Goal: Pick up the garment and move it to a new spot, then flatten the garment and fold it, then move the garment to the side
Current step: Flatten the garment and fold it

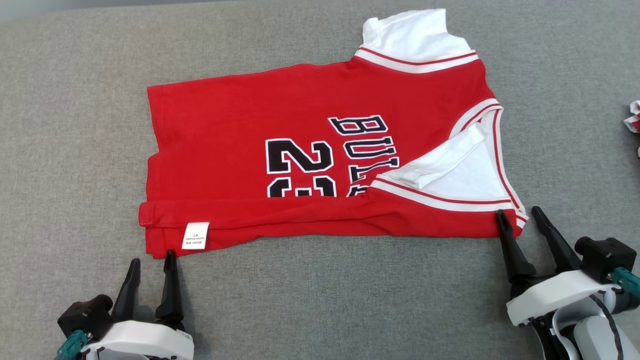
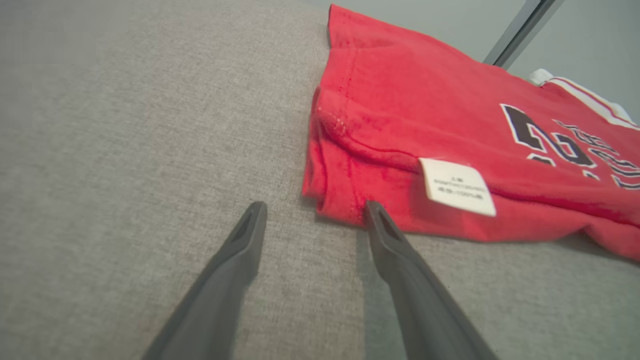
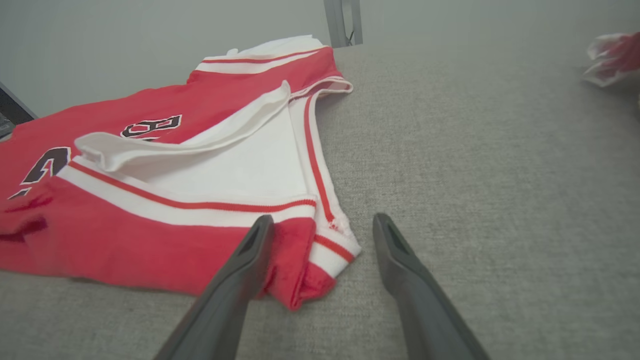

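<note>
The red shirt (image 1: pixel 300 125) lies on the grey cloth top (image 1: pixel 75 100), in the middle and a bit to the far side. It is mostly flat. A strip along its near side is already folded over, and a small white label (image 1: pixel 195 235) shows on that strip near the left end.

I think this is the folding step. The shirt looks flat enough, but the fold is not done, because the shirt is still wide from near to far.

The left gripper (image 1: pixel 153 256) sits at the near left corner of the shirt. Its two fingers are apart and hold nothing. One fingertip is right at the shirt's edge and the other is over bare grey cloth.

The right gripper (image 1: pixel 517 211) sits at the near right corner. Its fingers are apart too, with nothing held, and the corner pokes in between them.

Next, I think both grippers need to pinch their corners, lift at the same time, and carry the near side over to the far side. If one goes faster, the fold may turn out crooked.

The shirt's long way runs left to right. Its neck end points right and its bottom hem points left. One white sleeve sticks out on the far side.

A small red and white thing (image 1: pixel 634 116) lies far off to the right.
</note>
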